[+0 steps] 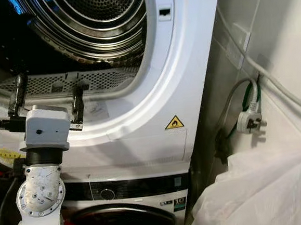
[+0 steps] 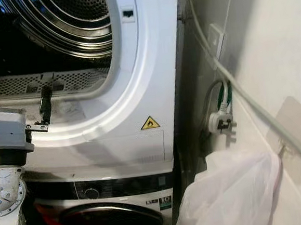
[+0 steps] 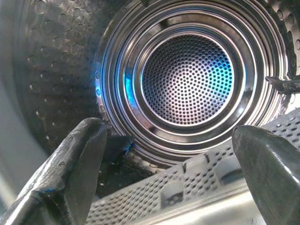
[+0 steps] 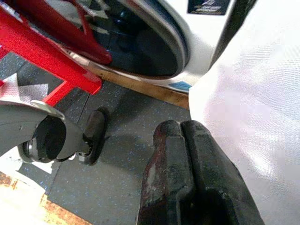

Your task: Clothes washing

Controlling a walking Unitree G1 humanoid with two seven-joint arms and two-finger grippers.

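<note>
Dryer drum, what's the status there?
Left gripper open at drum mouth, holding nothing. Right gripper shut, hanging low. No clothes seen inside.

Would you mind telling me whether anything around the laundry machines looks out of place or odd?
One thing stands out: a white plug on a grey cable hangs loose against the wall right of the dryer, apparently not in a socket. The dryer drum looks empty, with the left gripper at its opening, jaws open.

left hand (image 1: 48, 102) raised, fingers spread; right hand (image 4: 187, 140) hangs low, fingers pressed together.
</note>
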